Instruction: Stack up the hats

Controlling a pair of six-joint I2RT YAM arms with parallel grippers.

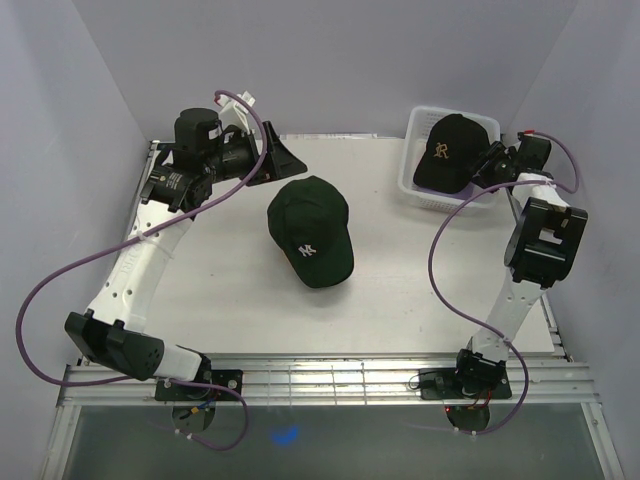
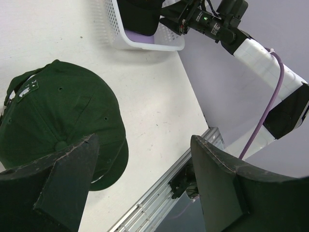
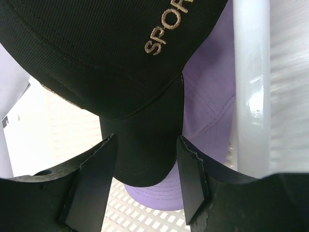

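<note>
The left end effector (image 2: 144,145) stands wide open, with a large gap between its two dark fingers (image 2: 63,188), and it holds nothing. It hangs above the far left part of the counter (image 1: 220,290). In the left wrist view the dark green cap (image 2: 58,116) lies below it and to the side of one finger, apart from both fingers. This cap rests flat on the counter with its crown up, and its front carries a white embroidered logo. It lies about in the middle of the counter, between the two arms.

The right end effector (image 3: 147,145) is partly open, its fingers clearly narrower apart than those of the left one. It reaches into the white mesh basket (image 1: 412,182) at the far right corner of the counter. Directly in front of its fingers is the black cap (image 3: 96,58), which has tan embroidered letters. The brim of this cap shows in the gap between the two fingers, very near to them. I cannot tell whether the fingers touch the brim, and no firm grip is visible.

Under the black cap, just beyond the brim, lies the lavender cap (image 3: 207,106), also inside the basket. The white rim of the basket passes close beside the right end effector, on the far side of the lavender cap.
</note>
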